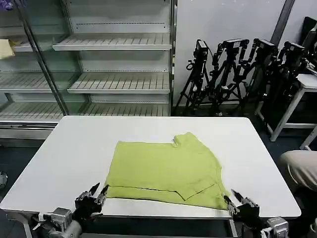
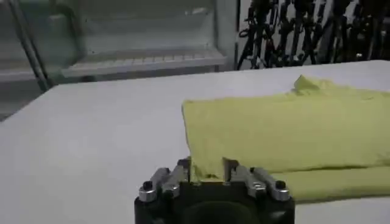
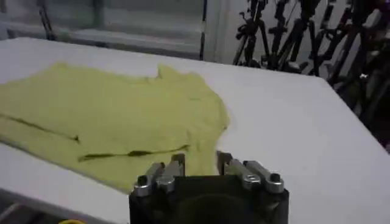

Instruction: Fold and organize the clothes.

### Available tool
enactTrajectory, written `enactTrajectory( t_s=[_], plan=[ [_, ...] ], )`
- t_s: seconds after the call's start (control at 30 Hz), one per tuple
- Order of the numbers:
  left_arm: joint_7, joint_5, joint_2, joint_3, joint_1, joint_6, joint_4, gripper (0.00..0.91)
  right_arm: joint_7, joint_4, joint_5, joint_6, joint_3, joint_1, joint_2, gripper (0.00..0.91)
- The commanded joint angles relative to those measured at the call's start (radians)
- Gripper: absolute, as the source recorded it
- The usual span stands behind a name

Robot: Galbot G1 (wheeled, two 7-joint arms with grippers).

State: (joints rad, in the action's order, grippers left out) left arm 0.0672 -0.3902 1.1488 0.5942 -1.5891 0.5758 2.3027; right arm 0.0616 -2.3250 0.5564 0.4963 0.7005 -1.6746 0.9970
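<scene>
The clothes are one lime yellow-green T-shirt [image 1: 163, 168] lying flat on the white table [image 1: 74, 148], with a sleeve folded inward and a narrow band doubled over along its near edge. My left gripper [image 1: 99, 191] stands open at the shirt's near-left corner. In the left wrist view the T-shirt [image 2: 286, 128] has its corner lying between the spread fingers of the left gripper [image 2: 206, 164]. At the near-right corner my right gripper [image 1: 233, 198] is open too. In the right wrist view the hem of the T-shirt [image 3: 122, 115] lies between the fingers of the right gripper [image 3: 200, 159].
Metal shelving [image 1: 114, 84] stands behind the table. A cluster of black camera tripods [image 1: 237, 74] is at the back right, beside another white table [image 1: 307, 82]. A beige fabric thing [image 1: 299, 168] shows at the right edge. Bare tabletop surrounds the shirt.
</scene>
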Motion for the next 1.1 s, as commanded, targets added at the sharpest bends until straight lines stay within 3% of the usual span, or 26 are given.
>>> enactTrajectory(
  t_s=[0.03,0.13,0.33,0.53,0.77,1.1],
  plan=[
    [0.032,-0.071,-0.034,-0.14,0.399,0.0,-0.186,0.907,0.129,0.145,0.094,0.081,-0.202,0.472,-0.019,0.907],
    [0.032,-0.119,-0.033,-0.185,0.489,0.0,-0.277,0.907,0.207,0.26,0.101,0.081,-0.316,0.652,-0.013,0.907],
    [0.037,-0.143,-0.034,-0.281,0.664,0.0,-0.456,0.907,0.257,0.497,0.136,0.081,-0.473,0.898,0.038,0.907],
    [0.03,-0.15,-0.019,-0.352,0.793,0.001,-0.587,0.907,0.254,0.707,0.135,0.078,-0.567,1.041,0.132,0.907],
    [-0.006,-0.082,-0.012,-0.363,0.878,0.001,-0.791,0.907,0.215,0.934,0.081,0.079,-0.588,1.168,0.278,0.907],
    [-0.058,-0.09,-0.019,-0.334,0.875,0.003,-0.885,0.907,0.187,1.044,0.018,0.081,-0.602,1.186,0.343,0.907]
  ],
)
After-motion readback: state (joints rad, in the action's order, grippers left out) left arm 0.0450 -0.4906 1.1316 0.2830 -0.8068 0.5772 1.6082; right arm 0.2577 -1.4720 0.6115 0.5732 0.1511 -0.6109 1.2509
